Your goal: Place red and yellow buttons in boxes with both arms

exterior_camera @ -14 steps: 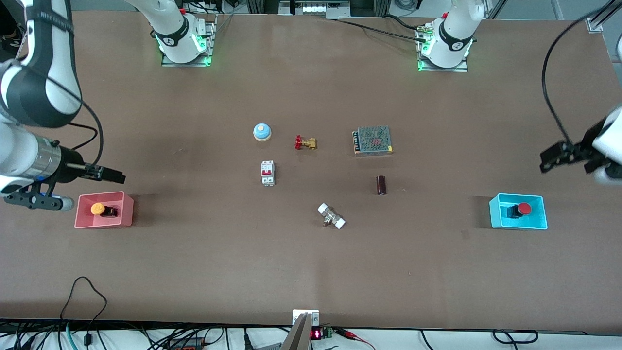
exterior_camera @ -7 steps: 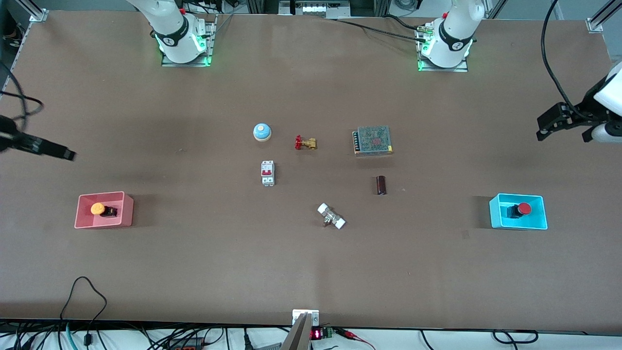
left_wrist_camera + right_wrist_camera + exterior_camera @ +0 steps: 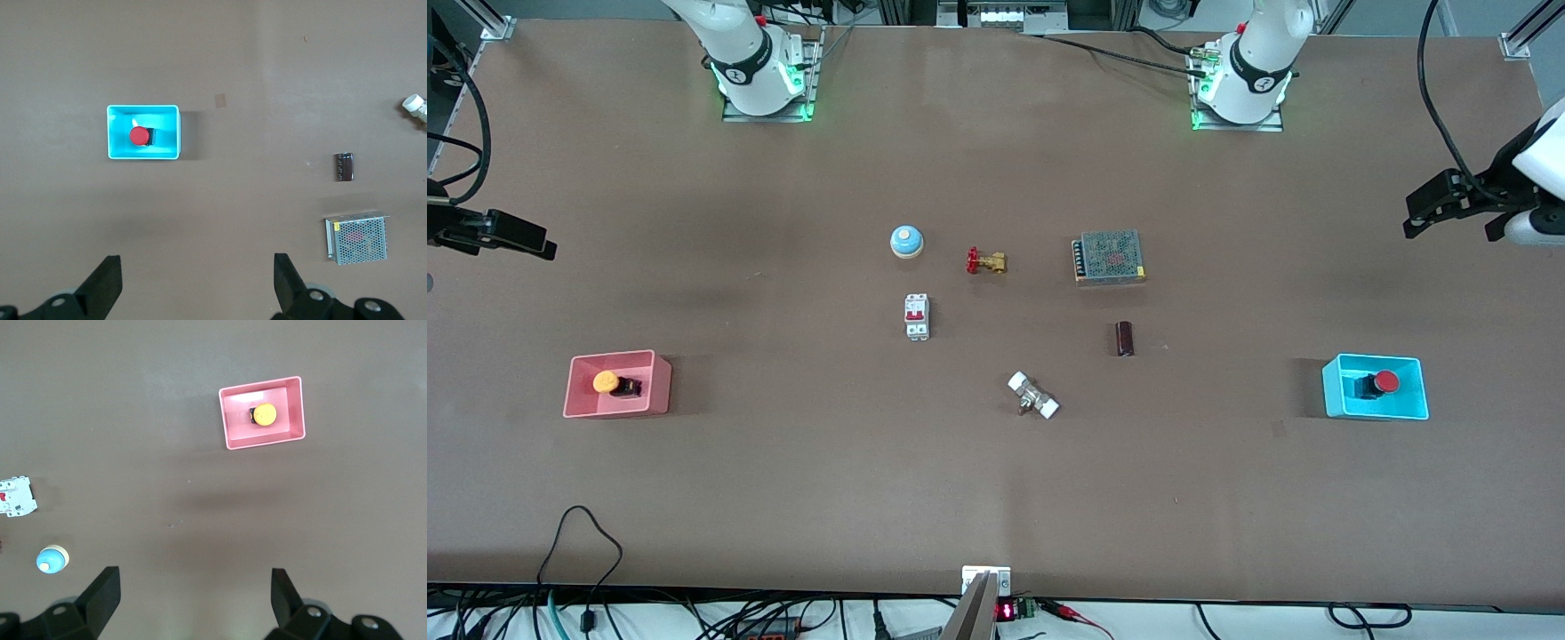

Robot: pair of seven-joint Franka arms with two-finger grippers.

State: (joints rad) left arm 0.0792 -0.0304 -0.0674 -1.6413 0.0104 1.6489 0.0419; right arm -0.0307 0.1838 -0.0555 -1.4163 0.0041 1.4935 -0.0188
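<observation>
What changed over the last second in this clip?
Both arms pulled up and back from the boxes: the right gripper left the pink box, the left gripper rose from above the cyan box. Both are open and empty. The yellow button and red button stayed put.

Both arms pull up and away from the boxes: right gripper (image 3: 538,244) and left gripper (image 3: 1418,213) now hang over bare table, fingers spread.

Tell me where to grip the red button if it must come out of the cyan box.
Grip the red button across its black body from straight above. It stands upright inside the cyan box, whose walls likely block any sideways approach.
</observation>
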